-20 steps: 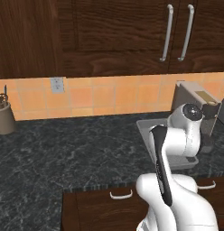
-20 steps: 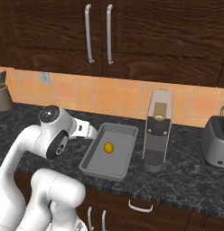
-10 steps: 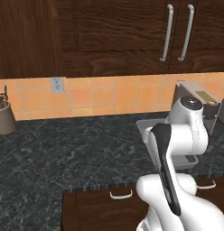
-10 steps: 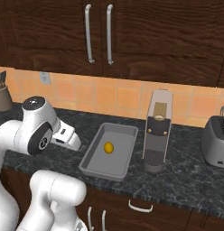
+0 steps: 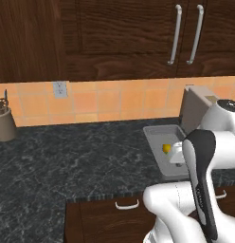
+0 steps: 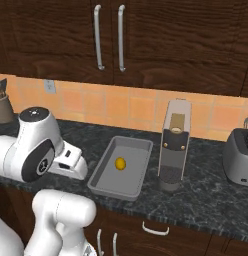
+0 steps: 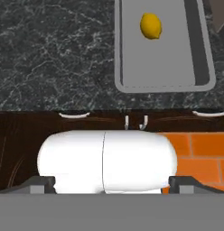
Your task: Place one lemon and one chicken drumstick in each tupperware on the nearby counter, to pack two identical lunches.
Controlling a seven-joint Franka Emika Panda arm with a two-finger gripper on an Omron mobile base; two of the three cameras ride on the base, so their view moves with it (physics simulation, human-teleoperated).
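Note:
One light-grey tupperware [image 6: 109, 184] lies on the black counter [image 6: 211, 200] with a single yellow lemon [image 6: 120, 163] inside it. The tupperware [image 5: 154, 132] and lemon [image 5: 166, 148] also show in the left base view, partly behind my arm. In the hand view the tupperware [image 7: 163, 85] and lemon [image 7: 151, 25] sit at the top, past the counter's front edge. My gripper [image 7: 111, 184] is open and holds nothing, its fingertips [image 7: 41, 182] far apart. The hand [image 6: 71, 162] hangs left of the tupperware, near the counter's front. The chicken drumstick is out of view.
A coffee machine [image 6: 175, 145] stands right of the tupperware, with a toaster [image 6: 239, 157] further right. A utensil holder [image 5: 4, 124] stands at the far left by the tiled wall. Drawers with silver handles [image 7: 73, 115] run under the counter, and wall cabinets hang above.
My hand has swung away from the tupperware, back and down toward the counter's front edge. The lemon stays in the tupperware and the gripper stays open.

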